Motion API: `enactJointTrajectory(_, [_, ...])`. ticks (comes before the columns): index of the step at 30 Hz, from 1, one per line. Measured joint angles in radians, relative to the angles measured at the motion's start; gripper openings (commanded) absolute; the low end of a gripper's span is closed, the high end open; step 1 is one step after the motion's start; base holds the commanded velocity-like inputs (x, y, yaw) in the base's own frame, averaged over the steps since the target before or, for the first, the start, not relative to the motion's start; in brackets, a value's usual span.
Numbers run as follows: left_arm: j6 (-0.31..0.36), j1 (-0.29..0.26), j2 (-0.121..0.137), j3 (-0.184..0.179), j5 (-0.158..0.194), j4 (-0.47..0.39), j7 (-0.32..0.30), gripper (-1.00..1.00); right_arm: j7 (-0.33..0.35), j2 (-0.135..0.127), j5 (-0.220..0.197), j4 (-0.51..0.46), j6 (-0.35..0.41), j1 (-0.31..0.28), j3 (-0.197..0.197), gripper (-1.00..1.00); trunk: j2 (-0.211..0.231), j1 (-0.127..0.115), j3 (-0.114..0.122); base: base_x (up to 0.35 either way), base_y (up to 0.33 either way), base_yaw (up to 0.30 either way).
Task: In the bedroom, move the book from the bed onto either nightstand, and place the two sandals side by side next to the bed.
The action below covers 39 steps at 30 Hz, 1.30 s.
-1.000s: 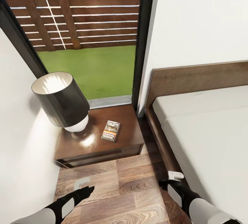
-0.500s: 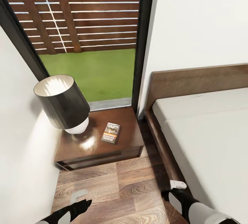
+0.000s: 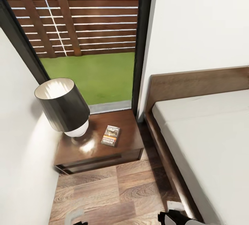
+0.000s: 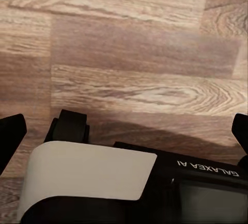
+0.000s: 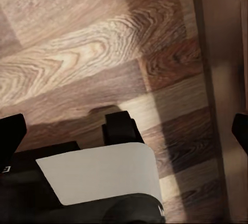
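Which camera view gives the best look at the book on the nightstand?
The head view. There the book lies flat on the nightstand, beside the lamp, with its cover and orange band readable. The left wrist view and the right wrist view look down at the wood floor and give nothing of the book.

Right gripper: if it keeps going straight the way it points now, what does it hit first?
Most likely the brown wood-plank floor, right beside the bed's dark-brown wooden frame. Nothing else shows between its fingers, though depth is unclear.
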Motion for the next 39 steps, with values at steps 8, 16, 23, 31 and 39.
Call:
enactJointTrajectory(8, [0.000,0.048,0.001,-0.001,-0.001,0.000,0.000,1.00,-0.001,0.020,0.004,0.004,-0.004,0.071,0.001,1.00,0.000,0.000,0.013,0.000,0.000,-0.107])
enactJointTrajectory(16, [-0.001,0.102,0.029,-0.022,-0.002,0.000,-0.001,1.00,0.000,0.010,0.004,0.004,-0.007,0.160,0.000,1.00,0.000,0.000,0.024,0.000,0.000,-0.123])
enactJointTrajectory(23, [-0.012,0.127,0.048,-0.034,-0.005,0.000,-0.009,1.00,0.003,0.007,0.005,0.004,-0.007,0.193,0.000,1.00,0.000,0.000,0.033,0.000,0.000,-0.151])
enactJointTrajectory(31, [-0.019,0.141,0.057,-0.035,-0.062,0.000,-0.010,1.00,0.041,0.006,0.006,0.005,-0.007,0.219,0.001,1.00,0.000,0.000,0.043,0.000,0.000,-0.149])
enactJointTrajectory(39, [0.003,0.163,0.048,-0.033,-0.086,0.009,-0.002,1.00,0.048,-0.010,0.005,0.006,-0.048,0.229,0.001,1.00,0.000,0.000,0.044,0.000,0.000,-0.008])
